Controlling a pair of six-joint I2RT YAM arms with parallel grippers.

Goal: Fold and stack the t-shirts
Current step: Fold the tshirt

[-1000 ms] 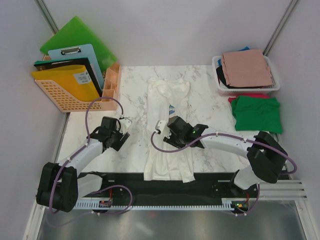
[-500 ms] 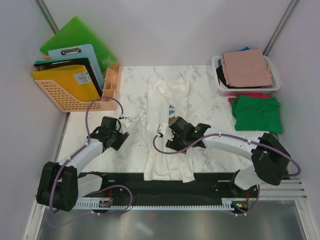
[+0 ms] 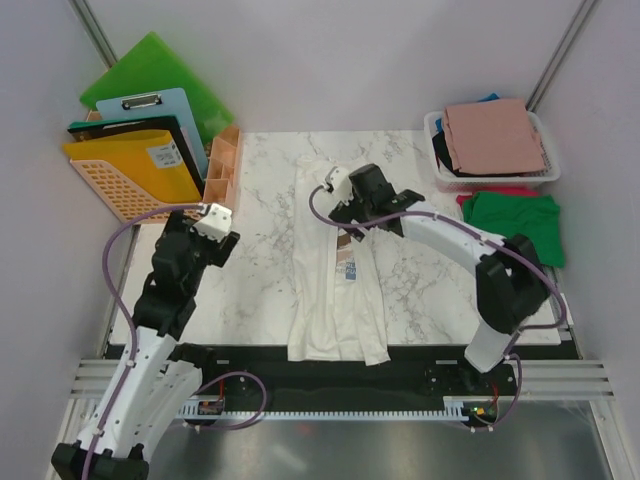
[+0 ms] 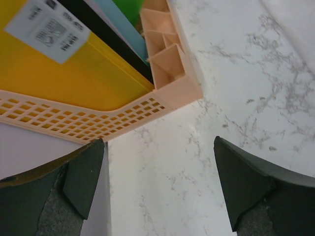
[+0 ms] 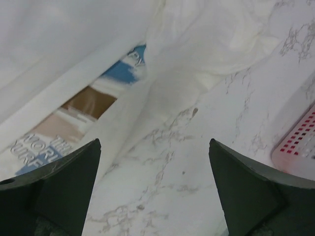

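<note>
Cream-white t-shirt (image 3: pixel 330 300), chest print (image 5: pixel 93 105) half under fold, left pincer (image 4: pixel 158 162) and right pincer (image 5: pixel 153 162) spread wide, empty

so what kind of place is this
Likely a robot lab booth: plain white walls box in a marble-look table, with a left arm and right arm mounted at its edge and a cream t-shirt on it.

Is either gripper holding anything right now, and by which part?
Nothing is held. The left gripper is open over the table by the peach basket; the right gripper is open above the edge of the cream-white t-shirt, clamping no cloth.
</note>
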